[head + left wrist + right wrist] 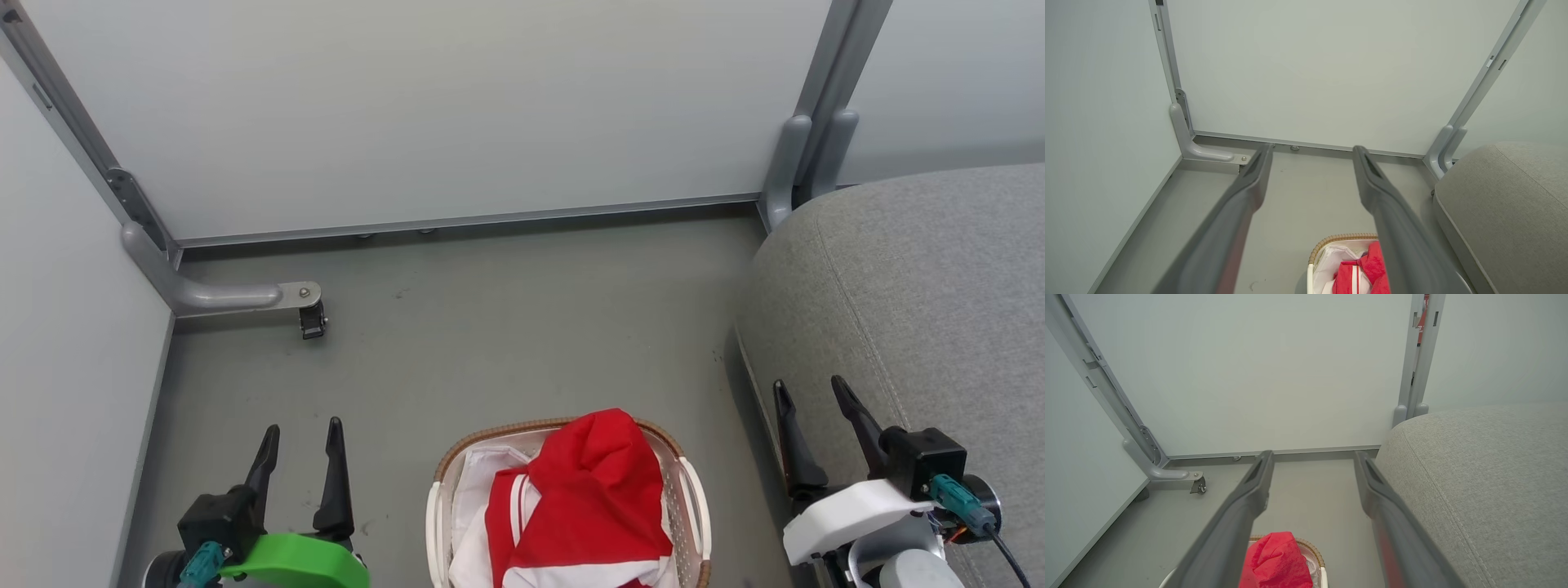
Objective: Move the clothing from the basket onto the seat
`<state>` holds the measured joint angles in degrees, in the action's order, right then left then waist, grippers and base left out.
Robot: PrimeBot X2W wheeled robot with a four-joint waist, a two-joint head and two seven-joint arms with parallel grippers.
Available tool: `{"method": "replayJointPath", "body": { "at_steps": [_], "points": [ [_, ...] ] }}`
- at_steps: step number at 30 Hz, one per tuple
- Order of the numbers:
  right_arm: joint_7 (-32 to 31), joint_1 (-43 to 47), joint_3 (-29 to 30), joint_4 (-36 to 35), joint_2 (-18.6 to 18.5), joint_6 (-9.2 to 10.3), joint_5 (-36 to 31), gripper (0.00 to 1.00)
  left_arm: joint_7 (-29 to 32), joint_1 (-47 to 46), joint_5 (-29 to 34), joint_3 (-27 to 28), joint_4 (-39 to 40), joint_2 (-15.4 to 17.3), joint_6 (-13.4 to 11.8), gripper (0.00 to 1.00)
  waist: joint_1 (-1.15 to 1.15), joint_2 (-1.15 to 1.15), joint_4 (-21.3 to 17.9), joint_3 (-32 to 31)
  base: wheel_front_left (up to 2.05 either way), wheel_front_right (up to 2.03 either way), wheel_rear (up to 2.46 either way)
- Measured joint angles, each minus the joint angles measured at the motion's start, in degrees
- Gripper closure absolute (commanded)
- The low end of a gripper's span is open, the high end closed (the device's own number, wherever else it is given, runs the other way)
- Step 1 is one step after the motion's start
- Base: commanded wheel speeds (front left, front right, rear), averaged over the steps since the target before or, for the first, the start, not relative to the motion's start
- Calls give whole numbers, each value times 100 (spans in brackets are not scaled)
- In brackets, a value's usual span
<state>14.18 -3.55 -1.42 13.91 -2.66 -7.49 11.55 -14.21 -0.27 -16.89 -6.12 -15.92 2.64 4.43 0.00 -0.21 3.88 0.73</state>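
Pre-grasp. Clothing [596, 498] heaped in basket [490, 437], bottom centre; left gripper [302, 425] and right gripper [808, 384] at lower corners, fingers apart, empty. Next, likely: pinch fabric, carry right onto seat [922, 278].

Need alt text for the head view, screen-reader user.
A white basket with a brown woven rim, heaped with red-and-white clothing, stands on the grey floor at bottom centre. A grey seat lies to its right. The left gripper and right gripper flank the basket, both open and empty.
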Motion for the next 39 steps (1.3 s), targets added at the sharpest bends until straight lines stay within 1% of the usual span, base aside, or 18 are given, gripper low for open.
{"method": "replayJointPath", "body": {
  "at_steps": [8,39],
  "points": [
    [81,-46,-25,57,-3,0,-283,0,-89,-1,279,-55,-30,2,-13,0,0,0,19,16,0,0,0],
    [82,-161,66,134,-4,0,-309,0,-91,-20,256,-67,-46,3,-32,0,0,0,7,82,0,0,0]
  ]
}}
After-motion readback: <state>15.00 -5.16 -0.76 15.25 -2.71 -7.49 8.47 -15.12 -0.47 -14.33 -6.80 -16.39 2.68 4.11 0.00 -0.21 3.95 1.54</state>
